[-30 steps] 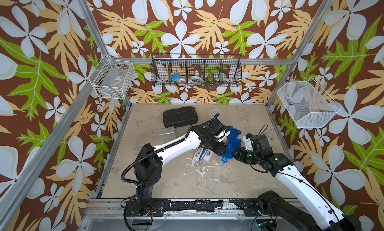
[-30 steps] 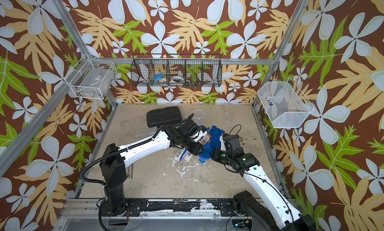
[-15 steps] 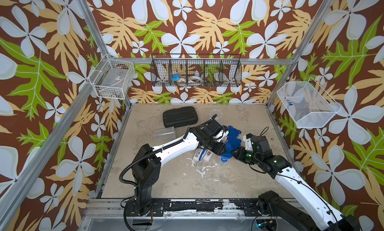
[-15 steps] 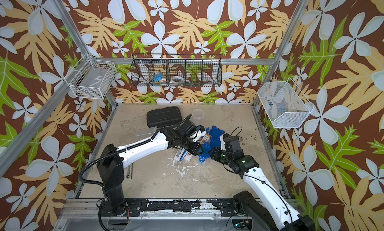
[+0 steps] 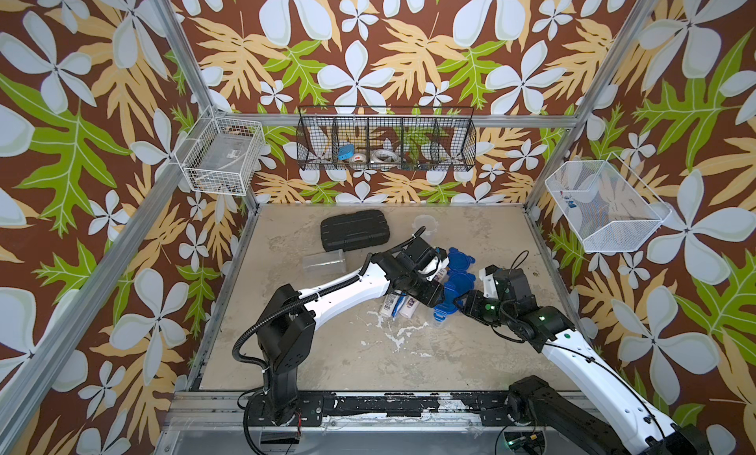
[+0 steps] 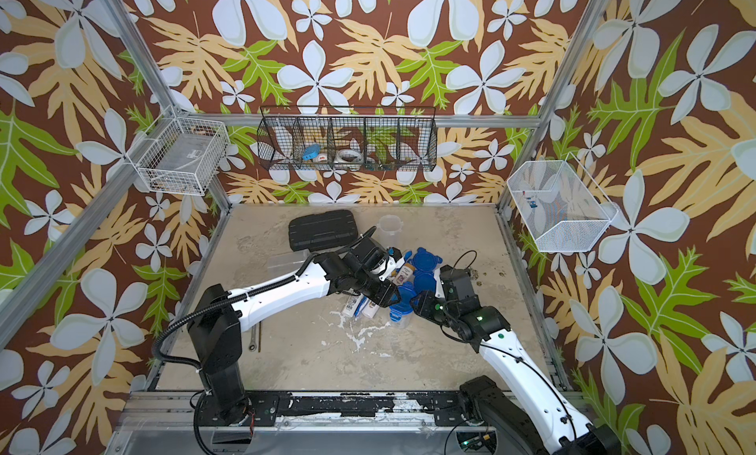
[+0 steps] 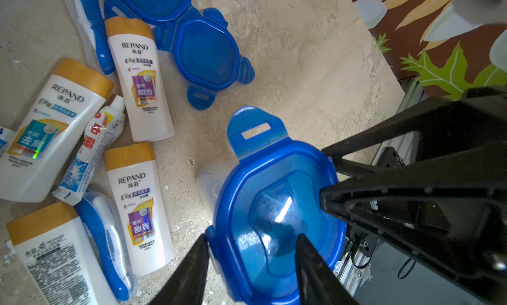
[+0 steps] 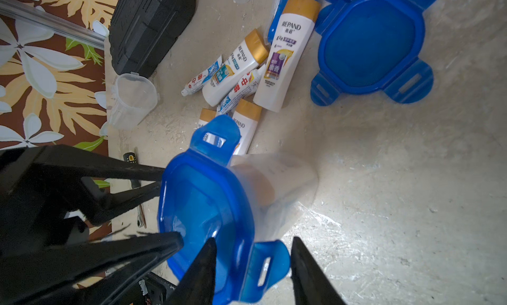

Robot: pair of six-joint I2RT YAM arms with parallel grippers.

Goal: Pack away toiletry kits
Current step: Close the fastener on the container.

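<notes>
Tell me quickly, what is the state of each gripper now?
Left gripper: part open at the blue plastic clip lid of a clear tumbler.
Right gripper: open, jaws astride one lid tab.

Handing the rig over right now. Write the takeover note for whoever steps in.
Left gripper: jaws apart at the lid of one tumbler; grip unclear.
Right gripper: open around one clip of that lid.
Done: lid on, something tan inside; clips look unsnapped.
Left: bottles, toothpaste tubes, toothbrushes, two loose lids and two empty tumblers sit out on the table.
</notes>
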